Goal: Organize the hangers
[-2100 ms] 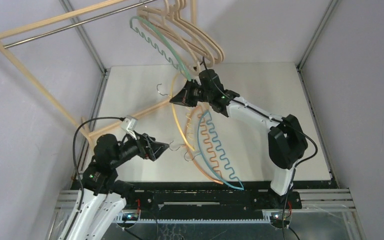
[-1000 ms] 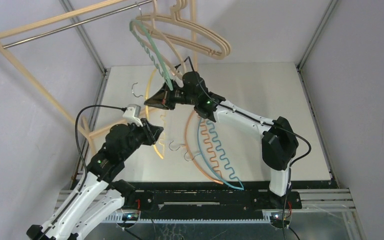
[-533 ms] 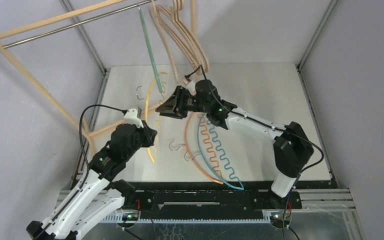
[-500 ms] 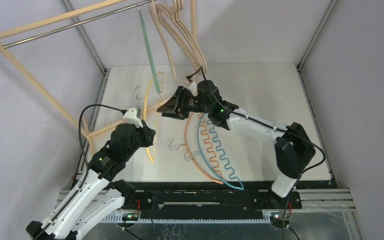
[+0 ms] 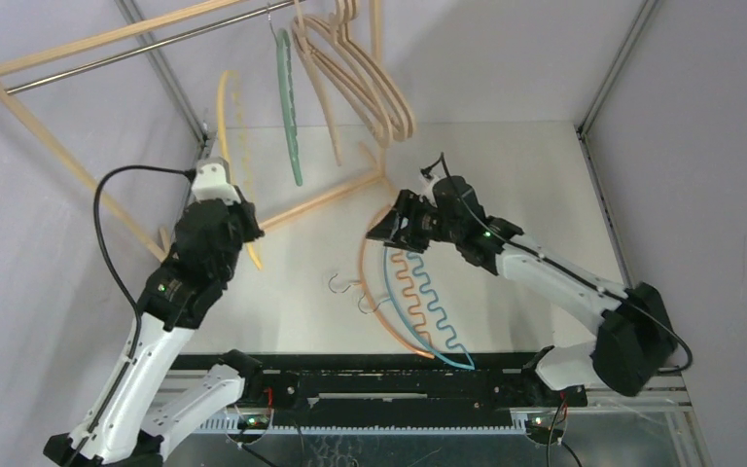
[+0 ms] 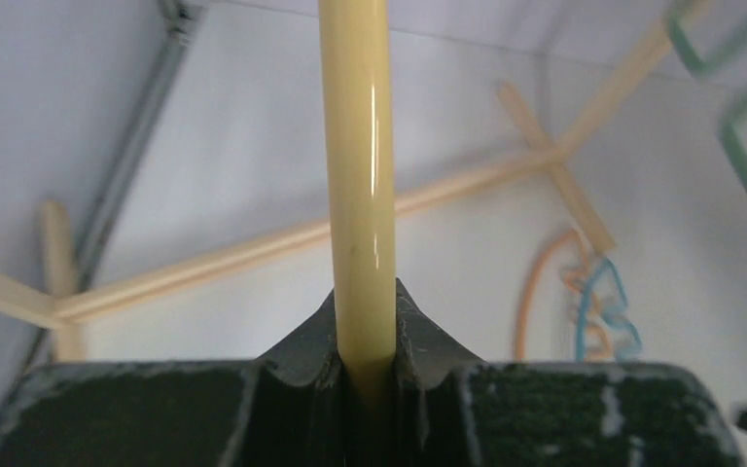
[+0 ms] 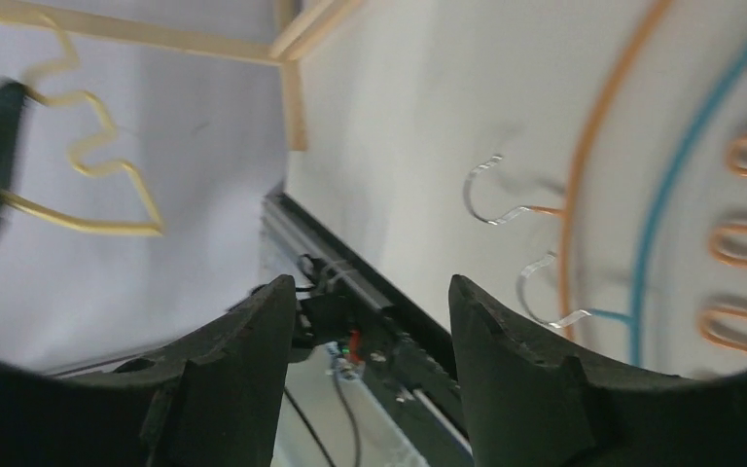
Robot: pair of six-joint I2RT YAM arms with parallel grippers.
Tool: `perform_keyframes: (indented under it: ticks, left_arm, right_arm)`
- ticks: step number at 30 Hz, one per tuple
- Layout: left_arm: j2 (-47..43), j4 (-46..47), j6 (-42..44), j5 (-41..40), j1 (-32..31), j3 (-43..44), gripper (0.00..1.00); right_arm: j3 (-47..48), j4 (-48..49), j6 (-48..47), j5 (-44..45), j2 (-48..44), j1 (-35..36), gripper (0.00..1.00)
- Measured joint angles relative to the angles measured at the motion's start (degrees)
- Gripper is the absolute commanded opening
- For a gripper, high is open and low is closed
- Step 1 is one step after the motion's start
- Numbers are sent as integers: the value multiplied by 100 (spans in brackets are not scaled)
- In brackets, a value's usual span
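My left gripper (image 5: 238, 226) is raised at the left and shut on a thin yellow hanger (image 5: 222, 107), which stands nearly upright below the rail. In the left wrist view its bar (image 6: 355, 195) is pinched between the jaws of the left gripper (image 6: 365, 311). A green hanger (image 5: 287, 88) and several light-wood hangers (image 5: 365, 83) hang from the metal rail (image 5: 136, 51). An orange hanger (image 5: 365, 268) and a blue one (image 5: 447, 341) lie overlapped on the table. My right gripper (image 5: 374, 232) hovers over their upper end, open and empty (image 7: 370, 302).
The wooden rack frame slants along the left wall, and its foot bar (image 5: 321, 199) lies across the white table (image 5: 545, 175). The metal hooks (image 7: 491, 195) of the two lying hangers point left. Metal corner posts stand at the table's back corners.
The right gripper opened and drew back right and down. The left gripper shut on the yellow hanger and lifted it up and left.
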Motion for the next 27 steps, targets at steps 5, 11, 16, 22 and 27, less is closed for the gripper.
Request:
perform_keyframes:
  ticks: [5, 11, 16, 22, 27]
  left_arm:
    - [540, 28, 577, 55, 885, 800, 0]
    - [1038, 177, 1088, 245, 1099, 1523, 0]
    - [1493, 361, 1202, 522, 1394, 2098, 0]
    - [2020, 564, 1187, 962, 1788, 2389, 0]
    - [2378, 632, 1115, 1320, 2129, 2391, 0]
  right_arm:
    - [-415, -791, -726, 782, -966, -46, 68]
    - [-1054, -1290, -1113, 1143, -1705, -463, 68]
    - [-1403, -1515, -1200, 1161, -1882, -824, 68]
    - [-1429, -1622, -1261, 1161, -2055, -918, 69]
    - [-1429, -1709, -1298, 1226, -2208, -951, 72]
